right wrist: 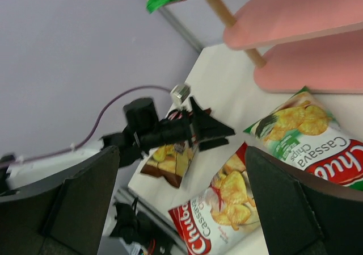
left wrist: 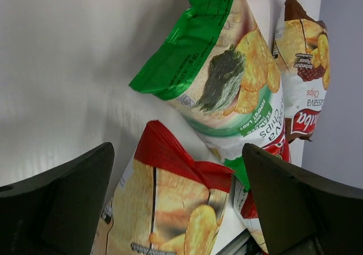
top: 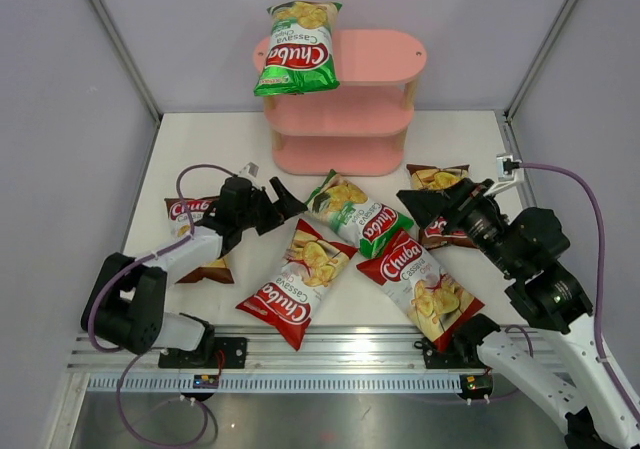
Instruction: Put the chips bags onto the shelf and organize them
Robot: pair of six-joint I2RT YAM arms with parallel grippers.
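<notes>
Fingers [left wrist: 62, 204] of the left gripper [top: 278, 205] stand wide apart and empty, as do those of the right gripper [top: 438, 201]. The pink shelf [top: 380, 59] stands far centre, with one green bag [top: 297, 49] overhanging the left end of its top tier. On the table [top: 200, 139] lie a second green bag [top: 350, 209], a left red bag [top: 297, 281] and a right red bag [top: 420, 284]. From above, the right gripper half hides the right brown bag [top: 440, 179], though the left wrist view shows most of its face. The left brown bag [top: 195, 234] lies under the left arm.
</notes>
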